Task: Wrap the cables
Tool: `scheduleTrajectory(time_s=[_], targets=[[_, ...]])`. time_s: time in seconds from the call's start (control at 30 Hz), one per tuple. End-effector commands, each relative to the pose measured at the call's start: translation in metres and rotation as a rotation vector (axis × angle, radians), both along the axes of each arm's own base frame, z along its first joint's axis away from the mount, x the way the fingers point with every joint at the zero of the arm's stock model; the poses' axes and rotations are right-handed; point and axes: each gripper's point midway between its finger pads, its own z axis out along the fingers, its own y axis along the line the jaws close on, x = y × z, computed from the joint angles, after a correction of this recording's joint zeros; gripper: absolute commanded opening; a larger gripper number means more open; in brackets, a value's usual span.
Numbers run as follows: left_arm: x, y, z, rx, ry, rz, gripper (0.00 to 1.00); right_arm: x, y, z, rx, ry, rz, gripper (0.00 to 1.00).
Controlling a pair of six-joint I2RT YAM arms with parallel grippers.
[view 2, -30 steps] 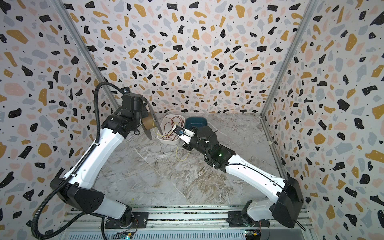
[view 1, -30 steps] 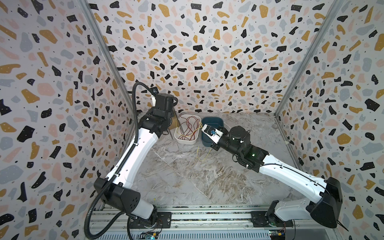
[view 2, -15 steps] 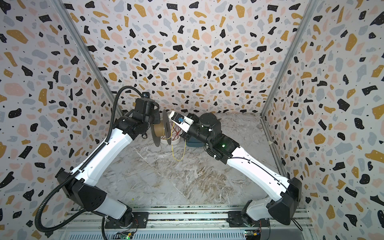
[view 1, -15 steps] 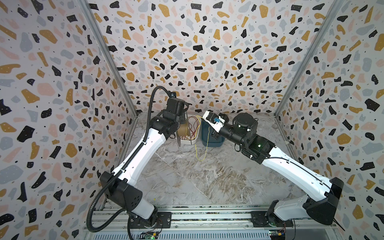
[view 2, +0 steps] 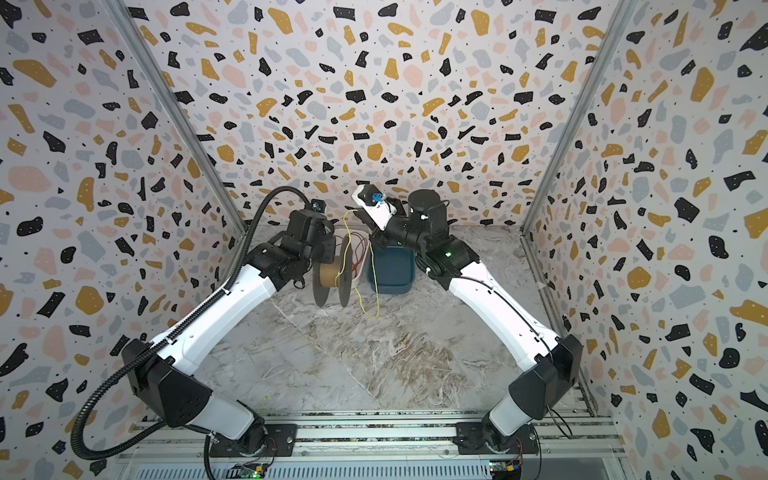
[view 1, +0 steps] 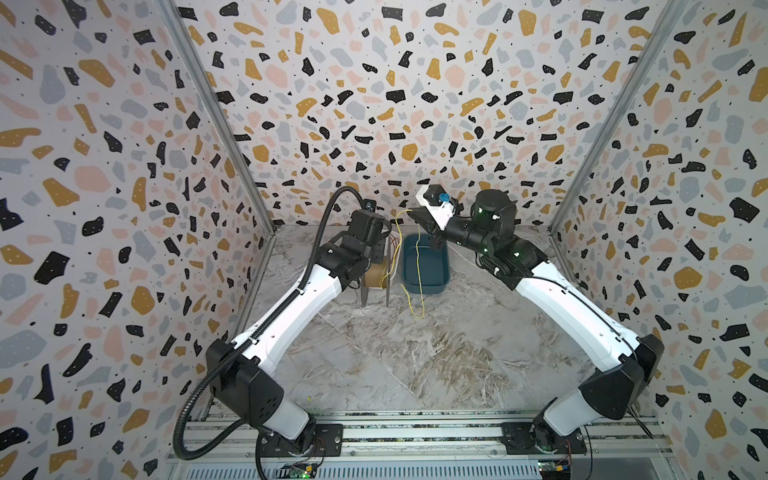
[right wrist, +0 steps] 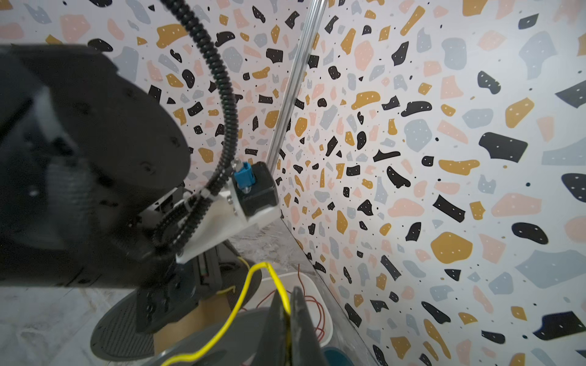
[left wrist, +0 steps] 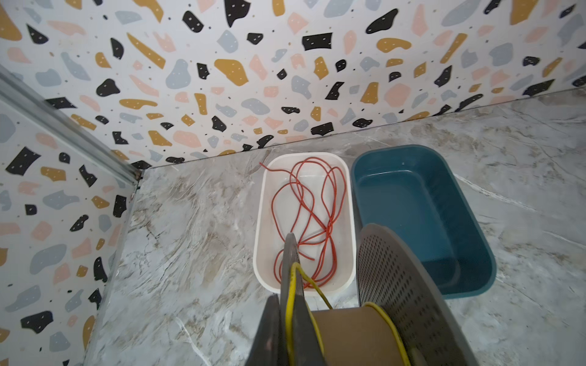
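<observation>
Right jaws have risen from tray level since a second ago, drawing the yellow cable up with them.
Right jaws shut on the cable at 1 o'clock of the spool; left jaws closed on its flange; tail hangs at 6 o'clock across the blue bin; red cable lies in the white tray. Risk: slack riding over the flange, or the tail snagging the bin rim.

The marbled tabletop bears a white tray and a teal bin, side by side near the back wall.
</observation>
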Motion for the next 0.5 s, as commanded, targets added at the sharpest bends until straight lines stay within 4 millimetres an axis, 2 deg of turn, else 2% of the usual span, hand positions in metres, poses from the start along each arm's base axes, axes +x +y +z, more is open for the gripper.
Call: scheduleTrajectory(time_s=[0.0, 0.13, 0.33, 0.47], targets=[[-0.016, -0.009, 0.006, 0.063, -0.012, -0.112, 0.00, -0.012, -0.017, 0.081, 0.152, -0.145, 0.008, 0.00], [-0.029, -0.023, 0.003, 0.077, -0.016, -0.209, 0.00, 0.011, -0.021, 0.076, 0.158, -0.098, 0.010, 0.00], [-0.043, -0.031, -0.011, 0.134, 0.023, -0.304, 0.00, 0.046, -0.024, 0.065, 0.140, -0.028, 0.031, 0.00], [-0.056, -0.041, -0.008, 0.115, 0.020, -0.397, 0.00, 0.066, -0.027, 0.046, 0.117, 0.043, 0.079, 0.00]])
